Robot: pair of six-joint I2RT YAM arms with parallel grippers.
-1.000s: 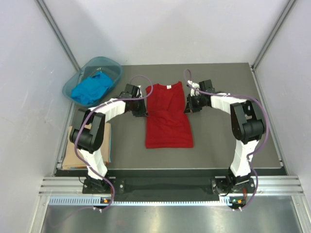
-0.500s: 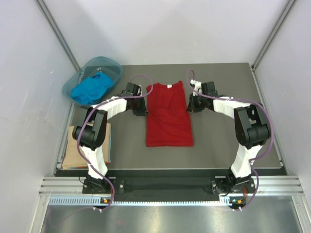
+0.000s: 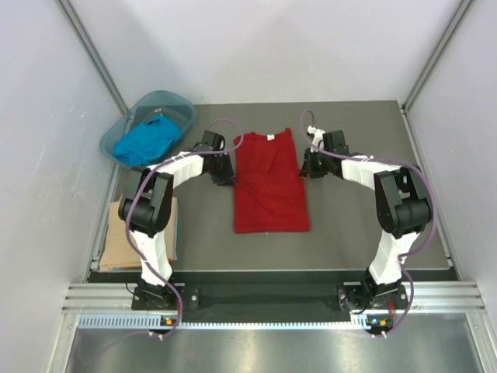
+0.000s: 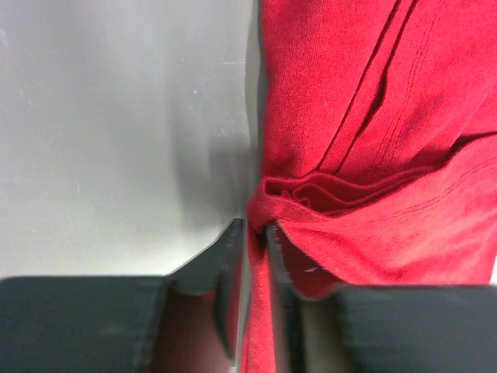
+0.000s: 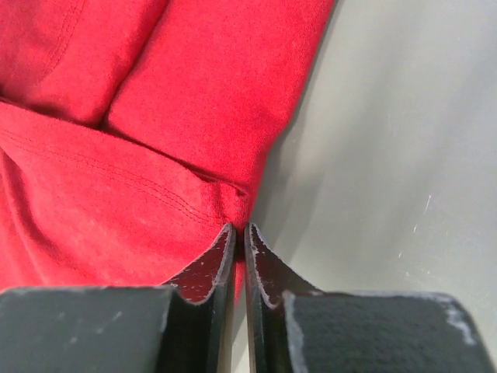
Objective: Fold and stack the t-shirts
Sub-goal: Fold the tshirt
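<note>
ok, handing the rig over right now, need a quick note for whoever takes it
Left pincer: fingers slightly apart at the red shirt's left edge, cloth between them; grip unclear.
Right pincer: shut on the red shirt's right edge.
Red shirt: flat mid-table, sleeves folded in. Blue shirt: crumpled in the basin. Tan shirt: looks folded, table's near left edge.
Done: red sleeves in.
Left: finish red, fold blue, stack all.

Translucent teal basin (image 3: pixel 177 107) at the far left corner of the dark grey counter (image 3: pixel 349 225); white walls around; metal rail (image 3: pixel 435 299) along the near edge.
</note>
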